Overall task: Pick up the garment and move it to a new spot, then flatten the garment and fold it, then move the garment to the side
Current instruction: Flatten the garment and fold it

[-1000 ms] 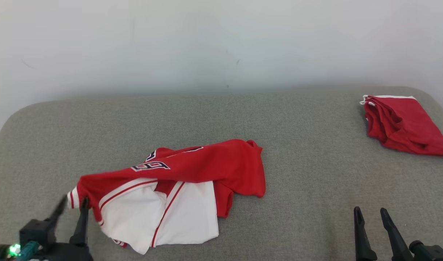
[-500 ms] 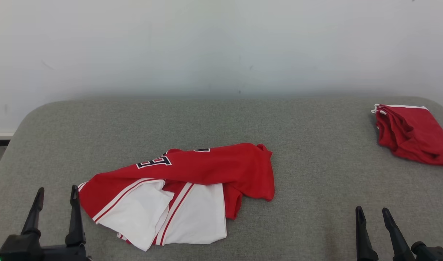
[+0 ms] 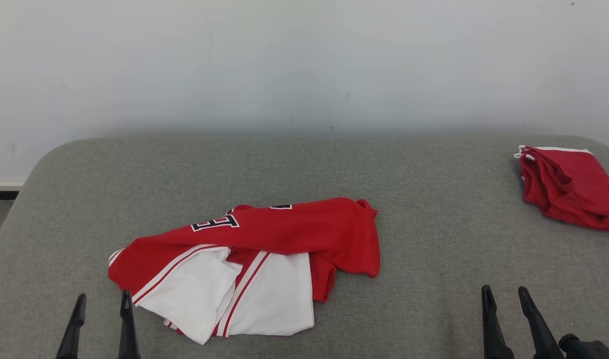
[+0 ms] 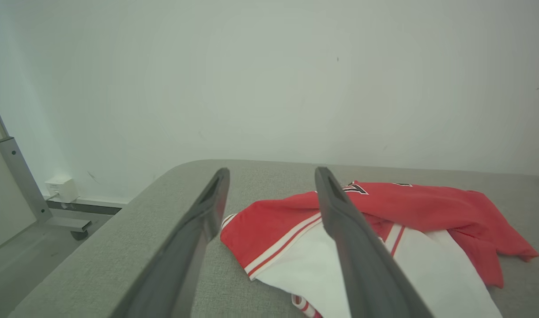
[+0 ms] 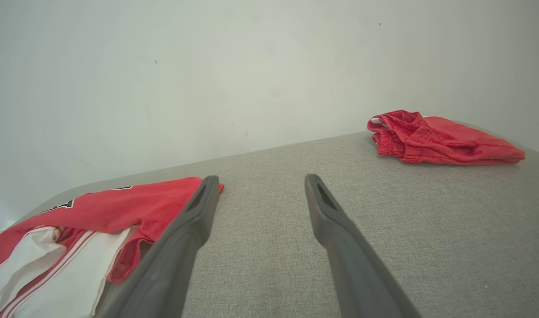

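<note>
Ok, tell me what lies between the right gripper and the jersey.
Bare grey cushion separates the right gripper from the jersey, seen in the head view.

The folded red garment runs off the head view's right edge. The jersey folds over its own lettering, leaving it unreadable. The left gripper and right gripper are cut off below their fingers by the bottom edge.

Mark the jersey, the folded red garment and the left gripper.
Jersey [image 3: 304,229]: head view, on its red upper fold.
Folded red garment [image 3: 571,184]: head view, on its top layer.
Left gripper [image 3: 103,295]: head view, midway between its open fingertips.
</note>
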Controlling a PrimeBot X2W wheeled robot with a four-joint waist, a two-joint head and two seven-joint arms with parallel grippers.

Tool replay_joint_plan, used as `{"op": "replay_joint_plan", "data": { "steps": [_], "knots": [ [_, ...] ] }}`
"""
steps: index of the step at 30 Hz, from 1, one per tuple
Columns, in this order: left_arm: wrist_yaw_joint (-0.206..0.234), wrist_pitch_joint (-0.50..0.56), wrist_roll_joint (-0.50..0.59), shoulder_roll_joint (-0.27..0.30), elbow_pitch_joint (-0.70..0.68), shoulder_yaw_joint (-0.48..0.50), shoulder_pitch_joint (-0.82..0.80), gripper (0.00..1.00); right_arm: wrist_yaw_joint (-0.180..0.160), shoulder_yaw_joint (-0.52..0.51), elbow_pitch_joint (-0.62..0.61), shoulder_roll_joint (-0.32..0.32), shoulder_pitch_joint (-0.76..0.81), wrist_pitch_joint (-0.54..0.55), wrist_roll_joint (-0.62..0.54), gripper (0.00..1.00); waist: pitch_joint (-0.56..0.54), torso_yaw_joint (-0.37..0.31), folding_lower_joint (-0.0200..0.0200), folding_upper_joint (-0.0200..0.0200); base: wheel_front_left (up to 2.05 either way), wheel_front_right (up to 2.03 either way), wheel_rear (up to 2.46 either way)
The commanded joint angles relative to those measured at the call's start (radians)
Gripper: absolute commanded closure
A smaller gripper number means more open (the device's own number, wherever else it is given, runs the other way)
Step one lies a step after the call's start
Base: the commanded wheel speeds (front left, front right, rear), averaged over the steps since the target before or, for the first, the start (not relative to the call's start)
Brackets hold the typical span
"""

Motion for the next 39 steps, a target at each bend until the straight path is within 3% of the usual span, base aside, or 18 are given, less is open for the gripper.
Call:
{"op": "replay_joint_plan", "data": {
  "steps": [1, 9, 15, 28, 39],
  "knots": [
    [-0.012, -0.003, 0.007, -0.010, 0.005, 0.012, 0.008, 0.00, -0.002, 0.000, 0.000, -0.001, 0.003, -0.001, 0.000, 0.00, 0.001, 0.002, 0.0000, 0.0000, 0.00, 0.00, 0.00],
    [-0.092, -0.003, 0.055, -0.068, 0.035, 0.027, -0.004, 0.00, -0.002, 0.008, 0.012, -0.002, -0.006, -0.001, 0.005, 0.00, 0.002, 0.002, 0.0000, 0.0000, 0.00, 0.00, 0.00],
    [-0.139, -0.003, 0.097, -0.091, 0.121, -0.116, -0.068, 0.00, -0.002, 0.028, 0.022, -0.004, -0.018, -0.001, 0.007, 0.00, 0.010, -0.015, 0.0000, 0.0000, 0.00, 0.00, 0.00],
    [-0.144, -0.003, 0.084, -0.098, 0.421, -0.370, -0.232, 0.00, -0.002, 0.046, 0.039, -0.020, -0.040, -0.001, 0.016, 0.00, 0.054, -0.124, 0.0000, 0.0000, 0.00, 0.00, 0.00],
    [-0.144, -0.003, 0.049, -0.089, 0.636, -0.430, -0.334, 0.00, -0.002, 0.051, 0.039, -0.023, -0.063, -0.001, 0.018, 0.00, 0.103, -0.181, 0.0000, 0.0000, 0.00, 0.00, 0.00]
  ]
}}
